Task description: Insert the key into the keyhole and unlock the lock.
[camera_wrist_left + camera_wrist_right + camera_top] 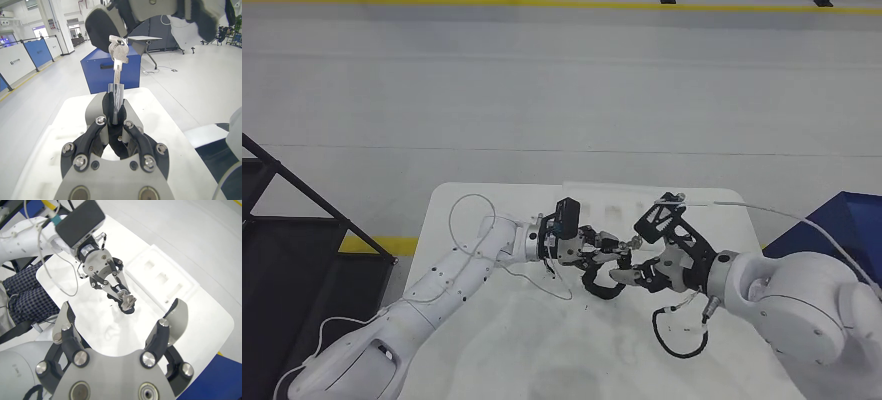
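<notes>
The key stands with its blade in the chrome lock. The left pincer is clamped tight on the lock above the table. The right pincer gapes wide near the key's head, holding nothing.

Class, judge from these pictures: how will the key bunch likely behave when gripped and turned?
The inserted key looks like thin flat metal: probably stiff and light. Its textured head should resist slipping. The other keys overlap loosely at its head, so they will likely swing or rattle.
</notes>
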You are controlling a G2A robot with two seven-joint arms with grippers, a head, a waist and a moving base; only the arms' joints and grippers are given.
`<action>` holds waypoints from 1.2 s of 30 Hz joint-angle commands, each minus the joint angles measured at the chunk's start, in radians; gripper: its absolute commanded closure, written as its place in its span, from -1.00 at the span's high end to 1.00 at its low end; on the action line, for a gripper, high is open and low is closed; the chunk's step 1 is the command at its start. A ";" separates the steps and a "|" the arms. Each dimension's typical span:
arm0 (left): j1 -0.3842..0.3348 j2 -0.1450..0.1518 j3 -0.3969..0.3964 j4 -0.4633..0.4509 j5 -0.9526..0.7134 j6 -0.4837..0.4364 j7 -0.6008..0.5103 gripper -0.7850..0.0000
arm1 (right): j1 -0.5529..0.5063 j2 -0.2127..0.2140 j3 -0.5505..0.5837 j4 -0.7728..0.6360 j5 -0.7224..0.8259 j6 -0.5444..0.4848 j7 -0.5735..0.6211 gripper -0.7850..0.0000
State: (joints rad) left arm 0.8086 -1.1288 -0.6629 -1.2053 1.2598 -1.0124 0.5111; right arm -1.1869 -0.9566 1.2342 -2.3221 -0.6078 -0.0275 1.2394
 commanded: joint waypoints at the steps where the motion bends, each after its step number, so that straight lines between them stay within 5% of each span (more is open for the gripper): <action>1: -0.012 0.005 0.024 0.007 -0.062 0.000 -0.032 -1.00 | -0.007 0.005 0.013 -0.001 0.008 -0.044 0.027 1.00; 7: -0.051 0.033 0.082 -0.015 -0.204 0.000 -0.099 -1.00 | -0.021 0.013 0.042 0.027 0.085 -0.132 0.053 1.00; 19: -0.058 0.095 0.079 -0.096 -0.284 0.000 -0.161 -1.00 | -0.026 0.014 0.048 0.038 0.070 -0.128 0.040 1.00; 28: -0.058 0.106 0.093 -0.117 -0.334 0.000 -0.228 -1.00 | -0.003 0.026 0.044 0.066 0.001 -0.405 -0.026 1.00; 36: -0.066 0.103 0.103 -0.114 -0.366 0.000 -0.266 -1.00 | -0.002 0.029 -0.003 0.013 -0.109 -0.506 -0.093 1.00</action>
State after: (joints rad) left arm 0.7434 -1.0249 -0.5602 -1.3197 0.8971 -1.0123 0.2480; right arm -1.1884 -0.9280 1.2405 -2.3040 -0.7102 -0.5245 1.1457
